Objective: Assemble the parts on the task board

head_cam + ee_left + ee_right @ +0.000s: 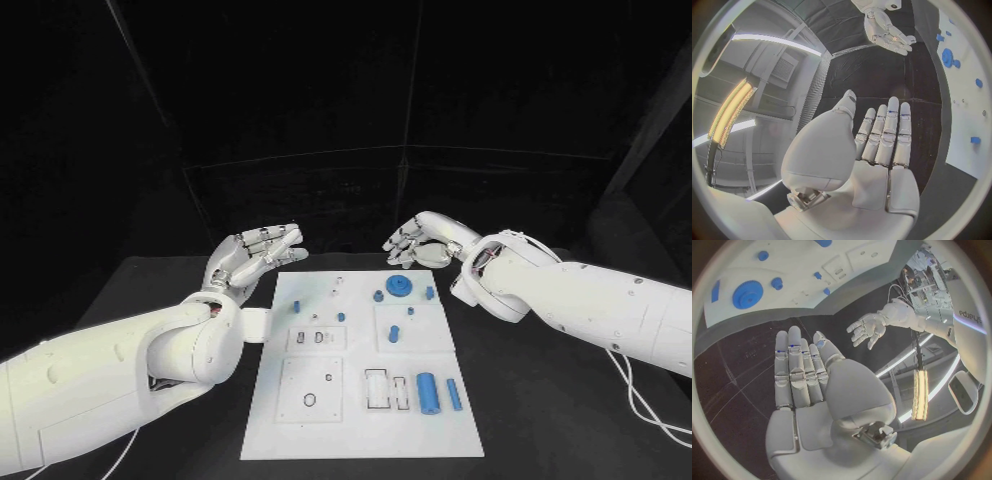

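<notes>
- I see the task board (361,400), a long white plate, lying in the middle of the black table (173,290), its short edges toward the robot and the far side.
- My left hand (257,252) hangs above the table just off the board's far left corner, fingers loosely bent and close together, holding nothing.
- My right hand (421,240) hangs near the board's far right corner, fingers loosely spread, also holding nothing.
- A blue round disc (398,287) sits near the board's far edge, with a smaller blue piece (430,293) just beside it.
- A blue cylinder (427,390) and a thinner blue bar (453,394) lie side by side near the board's near right corner.
- Small blue pegs (296,305) dot the board's middle.
- I can read no writing or label on the board or parts.
</notes>
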